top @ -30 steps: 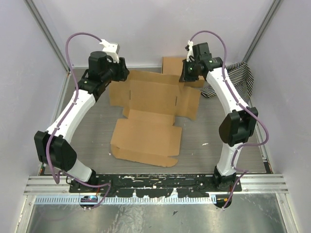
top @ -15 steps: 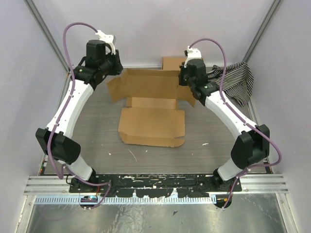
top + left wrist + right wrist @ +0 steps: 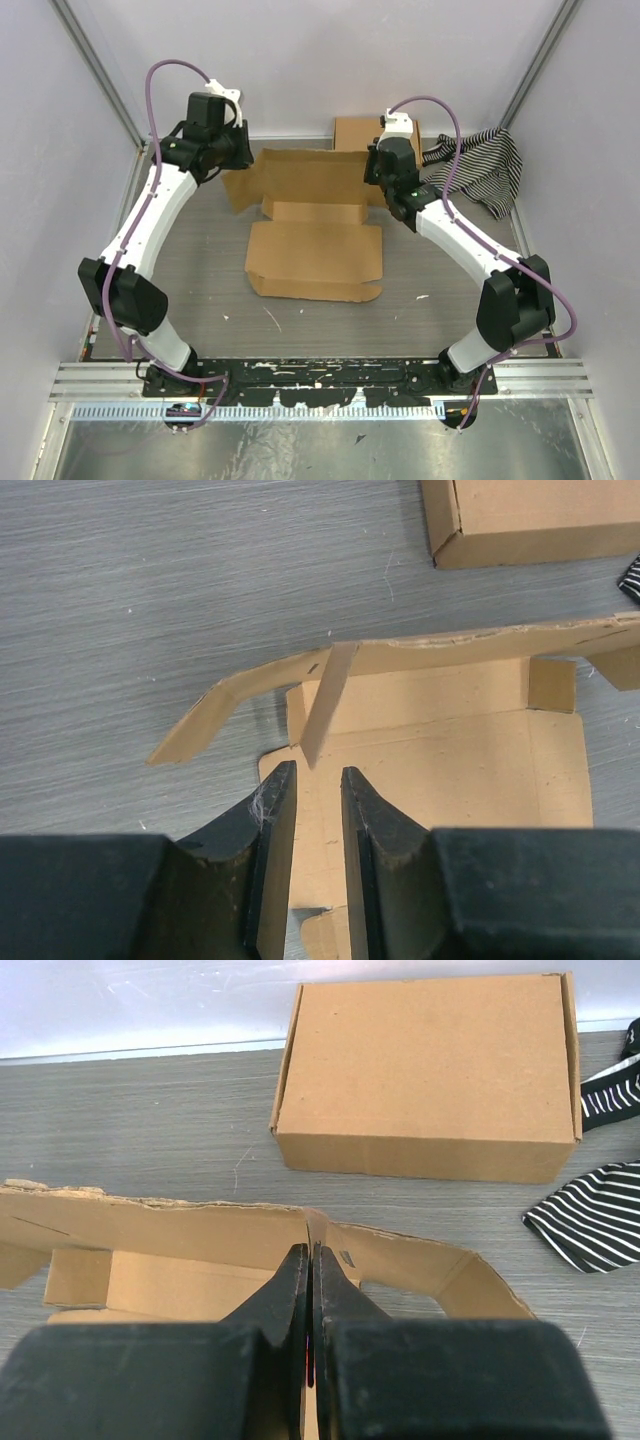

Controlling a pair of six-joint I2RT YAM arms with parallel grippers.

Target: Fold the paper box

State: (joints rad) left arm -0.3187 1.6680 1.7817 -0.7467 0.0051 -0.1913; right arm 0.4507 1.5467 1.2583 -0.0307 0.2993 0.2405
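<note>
brown corrugated cardboard mailer box (image 3: pixel 315 260), half-raised at the centre of the grey table (image 3: pixel 200 280)
at its 10 o'clock corner the left gripper (image 3: pixel 317 775) is seen with jaws slightly apart, nothing between them, just short of an upright side tab (image 3: pixel 325 705); at 2 o'clock the right gripper (image 3: pixel 308 1255) is pressed shut, seemingly on the raised wall. the board is judged light, stiff, matte, easily creased; it is best pinched near fold lines.

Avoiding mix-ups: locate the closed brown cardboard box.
Closed cardboard box: top view, far centre-right, behind the half-folded corrugated paper box, left of the striped cloth.
</note>
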